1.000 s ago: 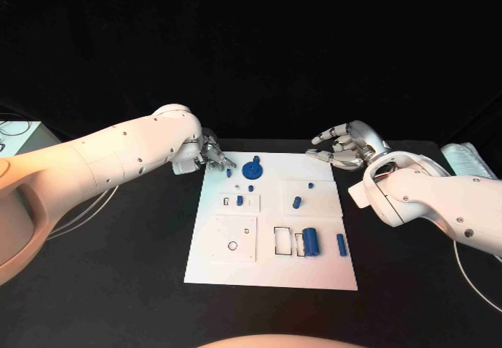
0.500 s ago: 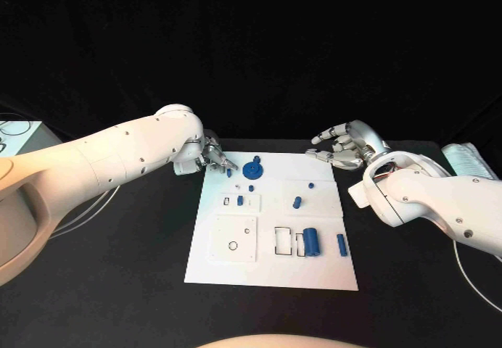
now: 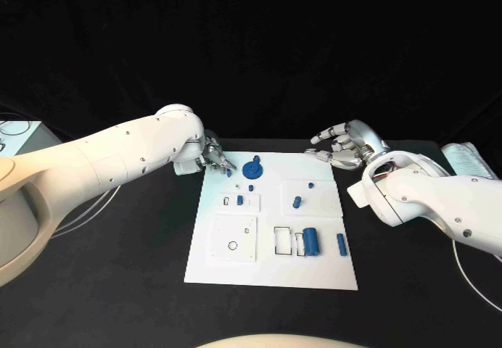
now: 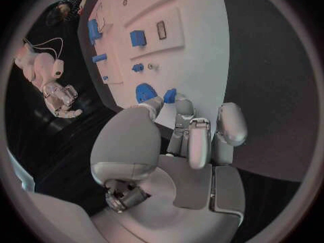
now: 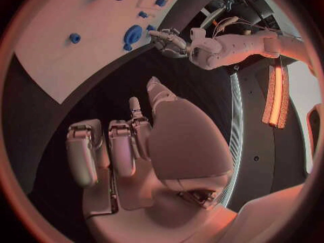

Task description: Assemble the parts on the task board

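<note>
The left robot hand [image 3: 212,156] pinches a small, stiff, deep blue plastic peg [image 4: 170,95] by its sides; the right robot hand [image 3: 343,146] hangs curled, grasping nothing.

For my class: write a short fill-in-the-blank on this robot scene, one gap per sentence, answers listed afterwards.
1. The task board is coloured ____.
2. The left hand hovers at the board's far ____ corner.
3. The round blue part lies nearer the ____ hand.
4. The right hand holds ____.

Answers: white; left; left; nothing
</note>
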